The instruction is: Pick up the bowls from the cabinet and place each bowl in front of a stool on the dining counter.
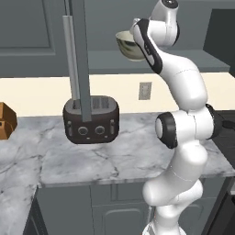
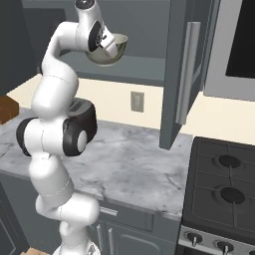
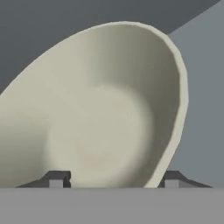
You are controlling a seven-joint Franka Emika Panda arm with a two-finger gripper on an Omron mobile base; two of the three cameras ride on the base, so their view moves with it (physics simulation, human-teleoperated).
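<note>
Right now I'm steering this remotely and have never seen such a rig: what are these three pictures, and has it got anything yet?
The white jointed machine is a robot arm on a base that can drive. Two pictures come from cameras on that base, behind the arm to its left and right. The third looks out from the hand itself.

The arm reaches up to the dark wall cabinet, whose door hangs open. Its pincer is at the cream bowl on the shelf: in the hand picture one fingertip sits inside the bowl and the other outside its rim. Whether it has clamped yet, I cannot tell.

Below lies a marble worktop with a dark toaster and a brown object at the left edge. A stove stands to the right.
</note>
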